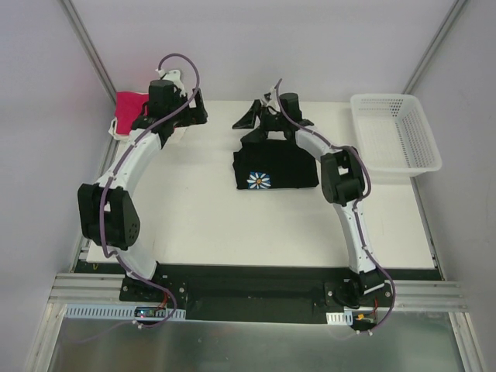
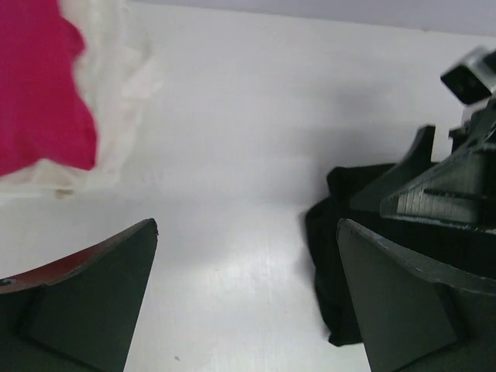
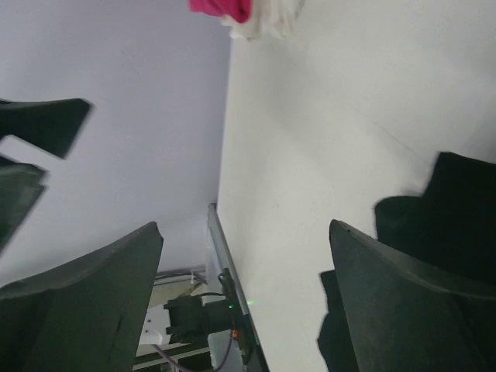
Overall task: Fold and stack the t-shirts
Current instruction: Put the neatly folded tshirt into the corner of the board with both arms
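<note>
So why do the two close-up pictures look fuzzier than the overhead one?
Top external: even light, sharp, the daisy print clear. Left wrist: the near fingers are dark and blurred, the magenta t-shirt soft-edged. Right wrist: view tilted, the black t-shirt a featureless dark patch.

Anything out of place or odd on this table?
Nothing damaged or spilled. The magenta-pink cloth t-shirt and a white cloth shirt lie crumpled together at the white table's far left corner, unfolded; the black daisy-print t-shirt lies folded mid-table.

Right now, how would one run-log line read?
black t-shirt: folded, mid-table | pink t-shirt: bunched, far-left corner | left jaws: open, empty | right jaws: open, empty
</note>
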Controlling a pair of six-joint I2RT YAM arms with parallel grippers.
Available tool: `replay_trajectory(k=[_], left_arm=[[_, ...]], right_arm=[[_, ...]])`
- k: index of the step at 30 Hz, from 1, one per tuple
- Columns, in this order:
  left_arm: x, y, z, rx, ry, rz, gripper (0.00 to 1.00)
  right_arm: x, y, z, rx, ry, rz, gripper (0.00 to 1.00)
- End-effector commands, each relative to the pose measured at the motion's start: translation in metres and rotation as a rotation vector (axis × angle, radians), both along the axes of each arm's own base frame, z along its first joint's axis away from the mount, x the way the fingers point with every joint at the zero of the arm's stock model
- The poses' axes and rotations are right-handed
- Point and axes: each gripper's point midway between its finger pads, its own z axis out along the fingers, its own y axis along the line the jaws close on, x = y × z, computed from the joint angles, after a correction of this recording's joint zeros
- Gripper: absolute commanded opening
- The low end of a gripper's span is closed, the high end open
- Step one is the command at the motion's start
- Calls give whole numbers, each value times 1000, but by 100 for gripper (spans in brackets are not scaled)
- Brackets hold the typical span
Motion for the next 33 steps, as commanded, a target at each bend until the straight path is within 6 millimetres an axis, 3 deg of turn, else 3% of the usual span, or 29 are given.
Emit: replay_trajectory(k=[1, 2, 3, 4, 5, 7, 8, 10, 11, 12, 13, 15, 17, 18, 20, 21, 24, 26, 29, 31, 33], left_arm=[[-5, 59, 63, 194, -201, 207, 99], [-6, 64, 61, 216, -207, 225, 99], [-5, 71, 63, 243, -218, 248, 99], [-4, 74, 60, 275, -213, 252, 99], [-2, 77, 59, 290, -212, 259, 99], [5, 81, 46, 332, -185, 261, 99], [7, 82, 42, 340, -178, 258, 99], [17, 87, 19, 357, -128, 251, 99], [25, 88, 5, 366, -98, 251, 99], [29, 92, -2, 370, -81, 254, 99], [31, 98, -13, 379, -43, 259, 99], [44, 102, -28, 412, -5, 244, 99], [57, 112, -43, 422, 29, 259, 99], [62, 114, -45, 419, 33, 264, 99], [74, 124, -43, 399, 34, 284, 99], [79, 129, -56, 395, 61, 280, 99], [93, 138, -56, 274, 65, 316, 99], [101, 157, -54, 221, 60, 348, 99], [113, 163, -54, 170, 53, 347, 99], [123, 172, -44, 168, 20, 352, 99], [131, 178, -54, 178, 29, 343, 99]], right_arm=[[-7, -6, 49, -76, -255, 47, 94], [-9, -11, 53, -112, -291, 36, 95], [-8, -20, 42, -190, -321, 16, 96], [-8, -26, 47, -215, -347, 3, 96], [-13, -34, 73, -222, -403, -11, 97], [-19, -47, 87, -272, -449, -23, 97], [-25, -56, 110, -272, -491, -35, 97], [-38, -67, 125, -267, -504, -35, 96], [-47, -78, 154, -253, -549, -58, 96], [-53, -83, 164, -246, -567, -62, 96], [-60, -89, 159, -253, -554, -62, 96], [-73, -108, 190, -253, -627, -111, 96], [-80, -123, 188, -283, -646, -133, 96], [-91, -130, 205, -276, -684, -147, 96], [-97, -144, 201, -284, -664, -167, 96], [-106, -148, 210, -270, -681, -170, 96], [-115, -161, 203, -268, -661, -195, 96], [-116, -167, 199, -263, -653, -209, 96], [-122, -169, 186, -245, -616, -196, 95], [-124, -169, 177, -244, -591, -187, 95], [-125, -171, 176, -241, -591, -191, 95]])
